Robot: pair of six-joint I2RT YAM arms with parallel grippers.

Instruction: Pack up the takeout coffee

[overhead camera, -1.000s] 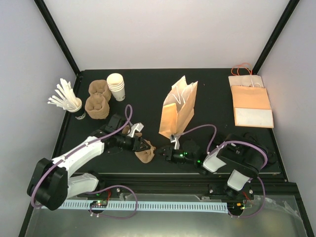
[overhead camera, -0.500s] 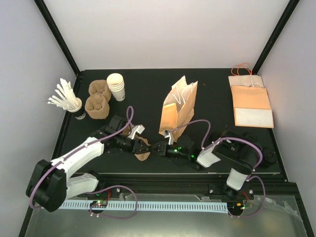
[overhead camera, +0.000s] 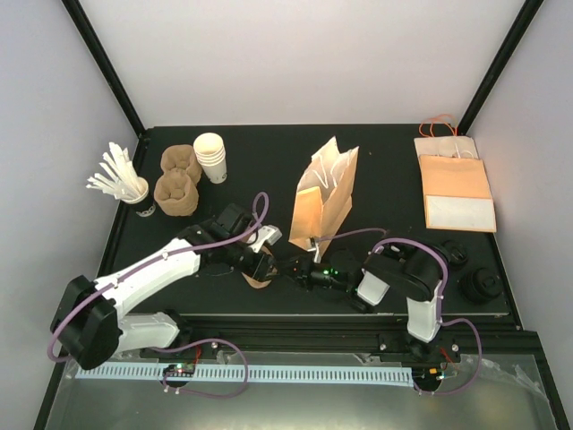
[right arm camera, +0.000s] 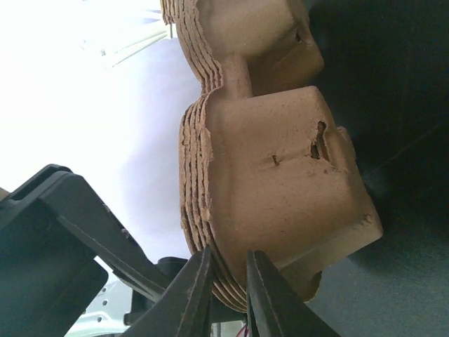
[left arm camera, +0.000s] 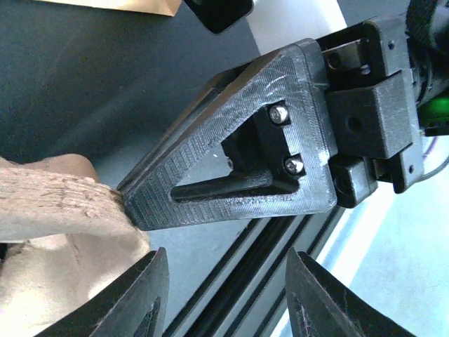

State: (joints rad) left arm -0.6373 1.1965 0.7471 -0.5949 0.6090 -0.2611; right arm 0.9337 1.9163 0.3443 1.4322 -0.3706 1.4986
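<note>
Bench (overhead camera: pixel 269 170), left to right. Stirrer cup (overhead camera: pixel 125 188), far left, untouched. Spare carriers (overhead camera: pixel 176 184), nested, just beside it. Plain cups (overhead camera: pixel 211 158), stacked just right of those. Left tool (left arm camera: pixel 226 256): fingers about half apart, nothing between them; the pulp lies outside its left finger. Carrier (right arm camera: pixel 273 182): brown pulp, layered edge, tilted near the front rail between the two tools. Right tool (right arm camera: pixel 229 254): fingers nearly together, pinching the carrier's layered rim. Bag (overhead camera: pixel 324 202): upright, mouth open, just behind both tools. Flat bags (overhead camera: pixel 457 188): lying far right, well apart. Coffee (overhead camera: pixel 480 285): judged to be the round black-lidded item at the right front corner, not yet handled. Step in hand, as judged: readying the carrier. Handling note: seat the right pinch deep on the rim, since pulp tears; bring the left tool in wide, clear of the right finger close by; avoid nudging the bag.
</note>
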